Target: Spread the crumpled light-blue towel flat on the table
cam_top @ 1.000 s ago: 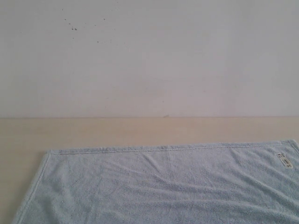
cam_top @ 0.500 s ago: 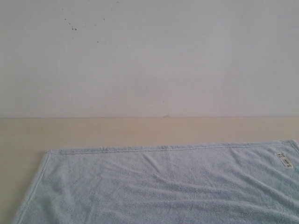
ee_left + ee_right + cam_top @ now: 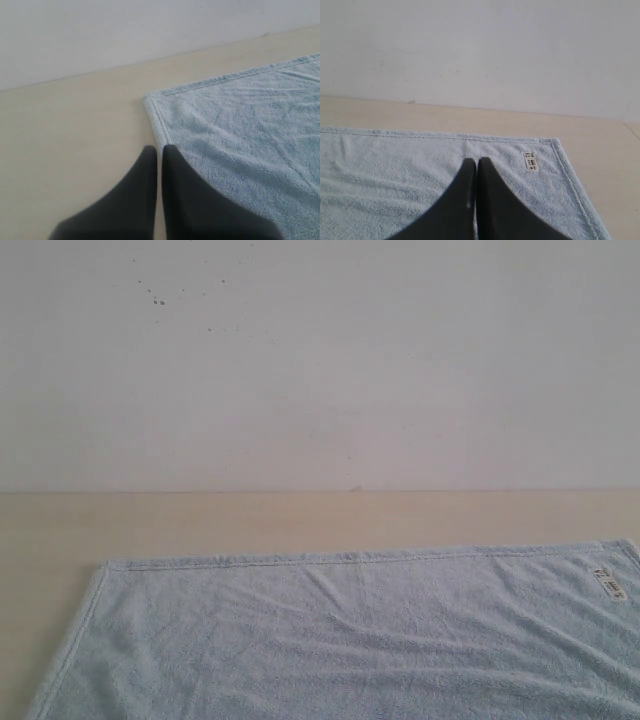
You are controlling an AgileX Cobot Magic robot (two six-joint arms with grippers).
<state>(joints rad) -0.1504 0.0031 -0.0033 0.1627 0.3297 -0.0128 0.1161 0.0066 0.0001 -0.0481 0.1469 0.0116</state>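
- From the exterior view I see the towel (image 3: 350, 640) lying opened on the table (image 3: 300, 515), in the near part of it. A strip of bare table lies between its far hem and the white wall (image 3: 320, 360).
- The far hem runs almost straight from left to right. The far left corner is laid out square, and the left side hem goes down to the lower border of the picture.
- The cloth is mostly flat, but I notice some low, soft wrinkles across its middle.
- The small white label (image 3: 609, 583) sits near the far right corner of the towel, face up, with dark print that I cannot read.
- The near part of the towel is cut off by the border of the picture, so I cannot tell how it lies there.
- The left tool (image 3: 160, 150) is clenched: its two dark fingers are pressed together with only a thin line between them, and I see nothing gripped in it. Its tips are over the left side hem of the towel, near the far left corner. Whether they touch the cloth I cannot tell.
- The right tool (image 3: 476, 162) is also clenched, its fingers tip to tip with nothing between them. It is over the towel, near the label and the far right corner. I cannot judge if it touches the cloth.
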